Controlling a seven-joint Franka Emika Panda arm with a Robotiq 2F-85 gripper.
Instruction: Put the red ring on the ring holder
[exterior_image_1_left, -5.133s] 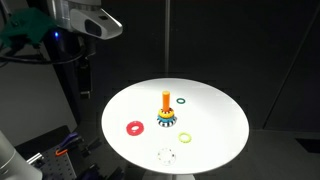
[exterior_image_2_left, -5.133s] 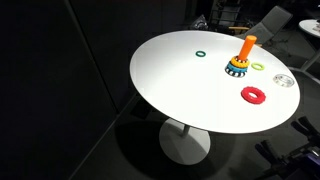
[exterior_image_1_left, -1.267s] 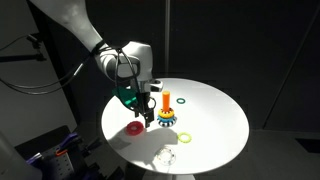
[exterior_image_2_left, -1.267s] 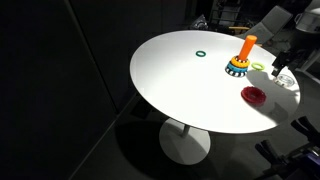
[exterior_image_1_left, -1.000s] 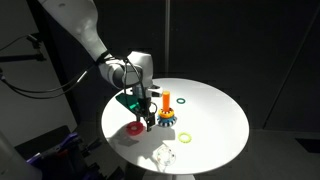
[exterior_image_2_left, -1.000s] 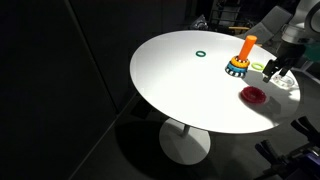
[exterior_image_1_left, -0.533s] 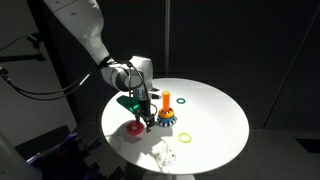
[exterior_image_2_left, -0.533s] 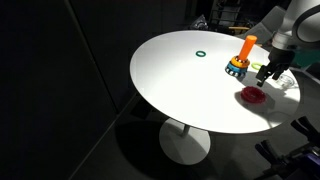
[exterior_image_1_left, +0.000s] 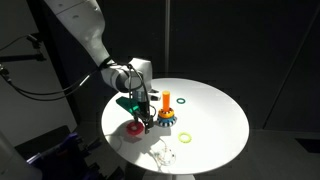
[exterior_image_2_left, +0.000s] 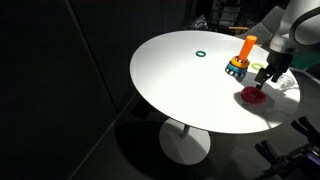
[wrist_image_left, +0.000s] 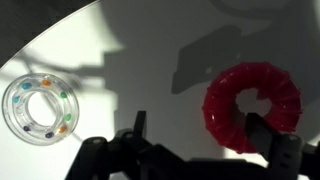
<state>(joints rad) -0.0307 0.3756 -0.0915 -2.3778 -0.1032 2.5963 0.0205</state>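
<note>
Our gripper (exterior_image_1_left: 146, 121) hangs released over the red ring (exterior_image_1_left: 132, 128).
At the left of the white desk (exterior_image_1_left: 215, 120) the red ring lies flat, the jaws spread just above it and clasping nothing. Close to its right we see the ring holder (exterior_image_1_left: 166, 110), an orange peg on a blue-and-yellow base. A thin green ring (exterior_image_1_left: 181, 100) lies beyond it, a yellow-green ring (exterior_image_1_left: 185, 138) nearer, and a white beaded ring (wrist_image_left: 14, 108) by the near edge.

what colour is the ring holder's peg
Orange; the ring holder shows best in an exterior view.

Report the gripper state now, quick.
Gripper: open, jaws apart, holding nothing; the red ring is not gripped.
</note>
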